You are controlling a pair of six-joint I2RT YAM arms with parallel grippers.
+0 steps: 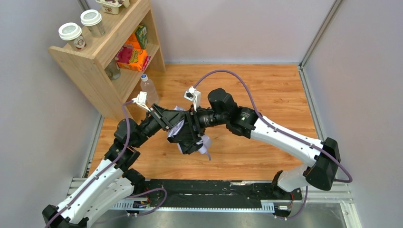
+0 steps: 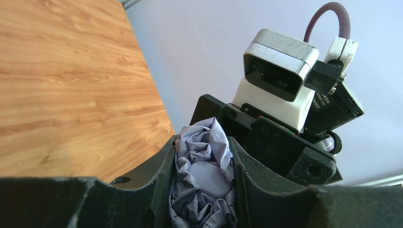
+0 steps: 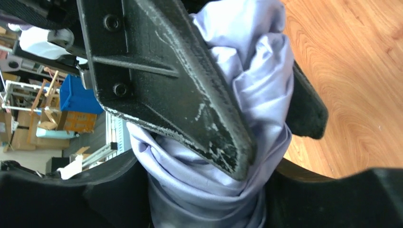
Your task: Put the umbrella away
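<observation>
The pale lavender umbrella (image 1: 204,144) hangs between my two grippers above the middle of the wooden table (image 1: 266,95). My left gripper (image 1: 173,126) is shut on its bunched fabric; in the left wrist view the crumpled cloth (image 2: 204,175) fills the gap between the fingers. My right gripper (image 1: 192,124) is opening around the fabric from the other side; in the right wrist view the twisted cloth (image 3: 209,185) sits between its fingers, with a left finger (image 3: 166,80) pressed over it. The shaft, handle and strap are hidden.
A wooden shelf unit (image 1: 97,57) stands at the back left with two lidded cups (image 1: 71,33) on top and boxes (image 1: 133,54) inside. A clear plastic bottle (image 1: 148,88) stands in front of it. Grey walls bound the table on three sides.
</observation>
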